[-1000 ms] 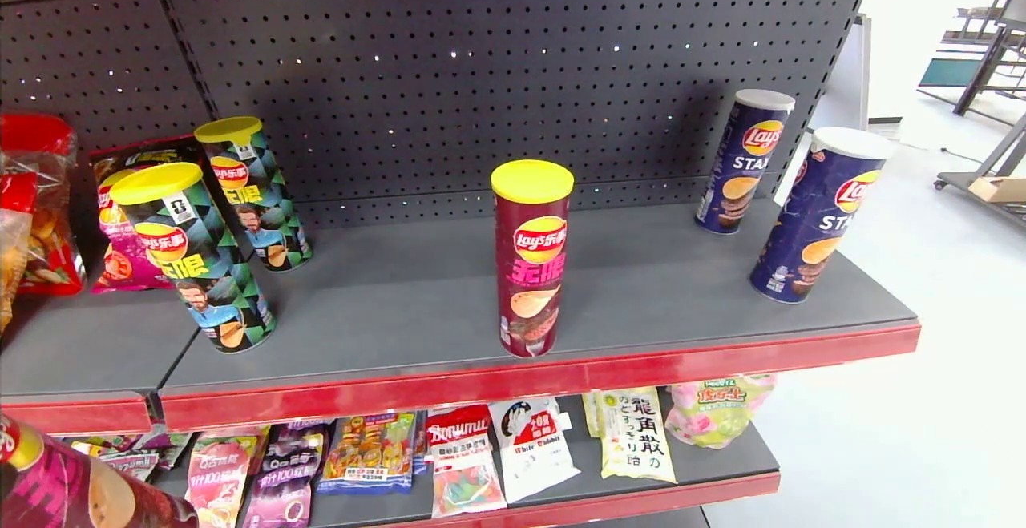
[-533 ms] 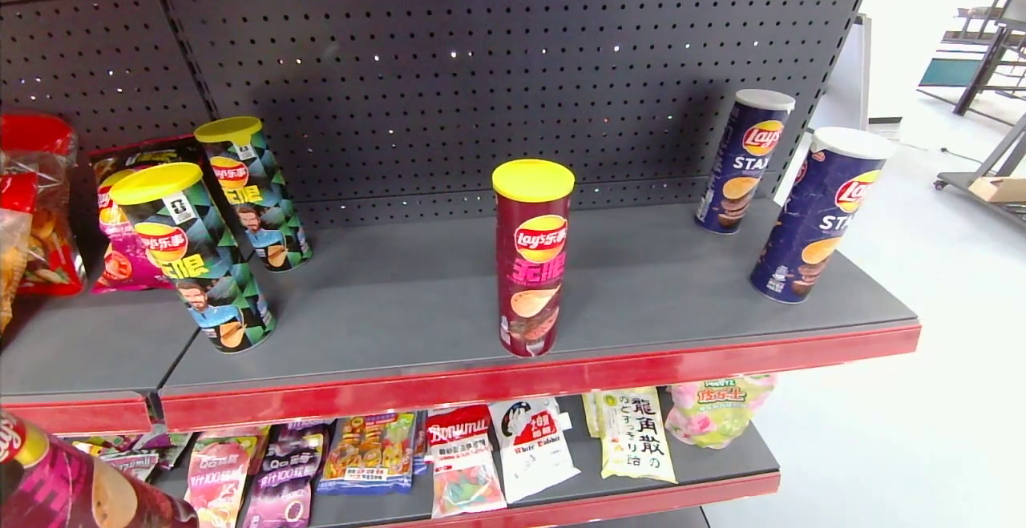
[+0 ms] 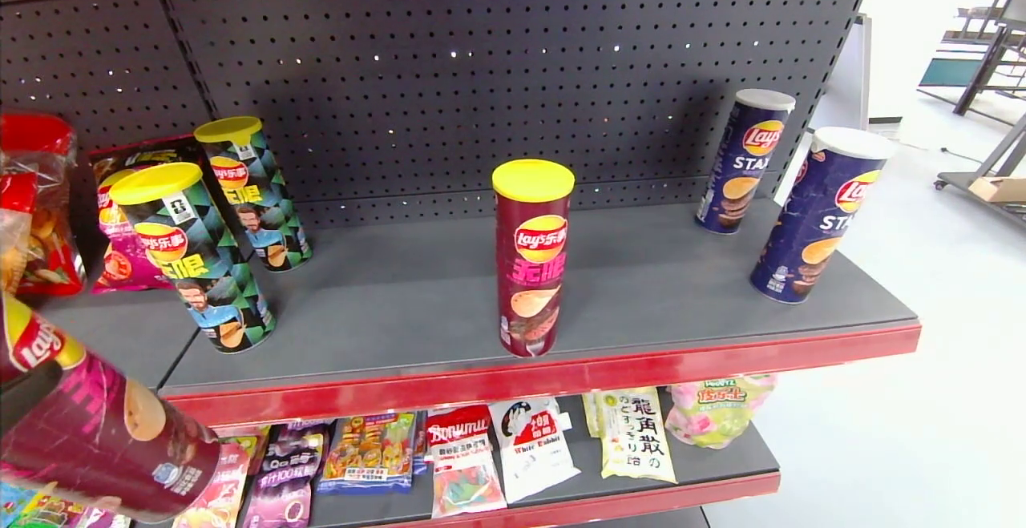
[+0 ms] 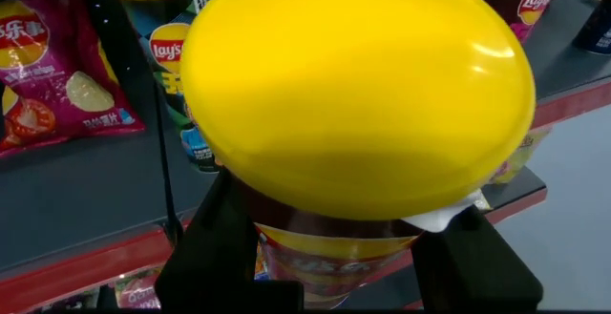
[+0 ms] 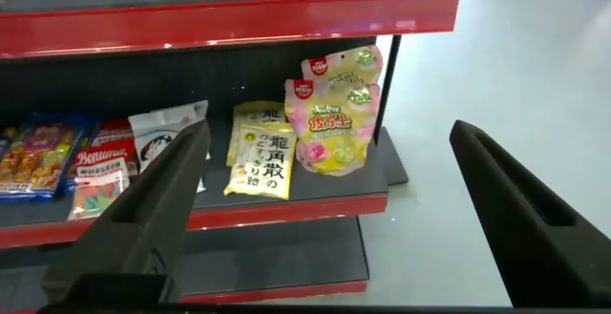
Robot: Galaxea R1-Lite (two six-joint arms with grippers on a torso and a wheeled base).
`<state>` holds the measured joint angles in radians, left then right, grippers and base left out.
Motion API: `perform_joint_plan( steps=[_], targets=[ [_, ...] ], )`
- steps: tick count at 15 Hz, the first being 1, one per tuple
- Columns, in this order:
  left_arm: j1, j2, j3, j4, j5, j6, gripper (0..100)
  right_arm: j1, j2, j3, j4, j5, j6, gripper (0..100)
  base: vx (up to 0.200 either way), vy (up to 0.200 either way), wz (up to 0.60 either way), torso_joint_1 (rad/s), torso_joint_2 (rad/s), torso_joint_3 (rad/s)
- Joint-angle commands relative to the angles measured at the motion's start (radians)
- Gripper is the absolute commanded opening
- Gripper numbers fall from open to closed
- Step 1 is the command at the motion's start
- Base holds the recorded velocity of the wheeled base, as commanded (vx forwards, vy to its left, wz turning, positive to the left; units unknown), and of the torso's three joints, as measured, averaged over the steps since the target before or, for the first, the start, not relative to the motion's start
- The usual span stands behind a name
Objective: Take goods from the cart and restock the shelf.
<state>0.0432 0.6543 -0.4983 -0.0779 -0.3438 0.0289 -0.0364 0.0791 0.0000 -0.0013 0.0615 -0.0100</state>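
Note:
My left gripper (image 4: pixel 348 257) is shut on a maroon chip can (image 3: pixel 104 432), which leans tilted at the lower left of the head view, below and in front of the shelf's red front edge. Its yellow lid (image 4: pixel 358 85) faces the left wrist camera, with a black finger on either side of the can body. An identical maroon can (image 3: pixel 531 264) stands upright near the front edge of the grey shelf (image 3: pixel 417 304). My right gripper (image 5: pixel 325 228) is open with nothing between its fingers, low down in front of the lower shelf (image 5: pixel 286 209).
Two green-patterned cans (image 3: pixel 196 255) stand at the shelf's left, two navy cans (image 3: pixel 817 215) at its right. Snack bags (image 3: pixel 36 199) crowd the far left. Packets (image 3: pixel 465 456) lie on the lower shelf. Bare shelf lies on both sides of the standing maroon can.
The held maroon can has risen from the bottom left corner, up and closer to the shelf's front edge. Everything on the shelf stays as it was.

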Motion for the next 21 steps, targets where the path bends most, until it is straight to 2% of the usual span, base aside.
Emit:
perform_joint_plan(
  steps=[1, 4, 6, 9, 14, 15, 17, 18, 21],
  targets=[
    [0.0, 0.082, -0.003, -0.013, -0.015, 0.0, 0, 0.047, -0.065, 0.0, 0.0, -0.002, 0.004, 100, 0.0, 0.0, 0.0, 0.0, 0.0, 0.0],
    [-0.002, 0.13, -0.034, -0.016, -0.073, 0.0, 0, 0.038, -0.076, 0.0, 0.0, -0.038, 0.007, 100, 0.0, 0.0, 0.0, 0.0, 0.0, 0.0],
    [-0.017, 0.156, -0.051, -0.017, -0.092, 0.0, 0, 0.038, -0.076, 0.0, 0.0, -0.04, 0.007, 100, 0.0, 0.0, 0.0, 0.0, 0.0, 0.0],
    [-0.062, 0.211, -0.083, -0.023, -0.095, -0.001, 0, 0.038, -0.076, 0.0, 0.0, -0.04, 0.007, 100, 0.0, 0.0, 0.0, 0.0, 0.0, 0.0],
    [-0.083, 0.361, -0.091, -0.152, -0.099, 0.005, 0, 0.038, -0.076, 0.0, 0.0, -0.04, 0.007, 100, 0.0, 0.0, 0.0, 0.0, 0.0, 0.0],
    [-0.115, 0.412, -0.1, -0.204, -0.099, 0.005, 0, 0.038, -0.076, 0.0, 0.0, -0.04, 0.007, 100, 0.0, 0.0, 0.0, 0.0, 0.0, 0.0],
    [-0.166, 0.459, -0.121, -0.223, -0.096, 0.005, 0, 0.038, -0.076, 0.0, 0.0, -0.04, 0.007, 100, 0.0, 0.0, 0.0, 0.0, 0.0, 0.0],
    [-0.187, 0.496, -0.146, -0.223, -0.096, 0.005, 0, 0.038, -0.076, 0.0, 0.0, -0.04, 0.007, 100, 0.0, 0.0, 0.0, 0.0, 0.0, 0.0],
    [-0.197, 0.61, -0.252, -0.224, -0.093, 0.006, 0, 0.038, -0.076, 0.0, 0.0, -0.04, 0.007, 100, 0.0, 0.0, 0.0, 0.0, 0.0, 0.0]
  ],
)
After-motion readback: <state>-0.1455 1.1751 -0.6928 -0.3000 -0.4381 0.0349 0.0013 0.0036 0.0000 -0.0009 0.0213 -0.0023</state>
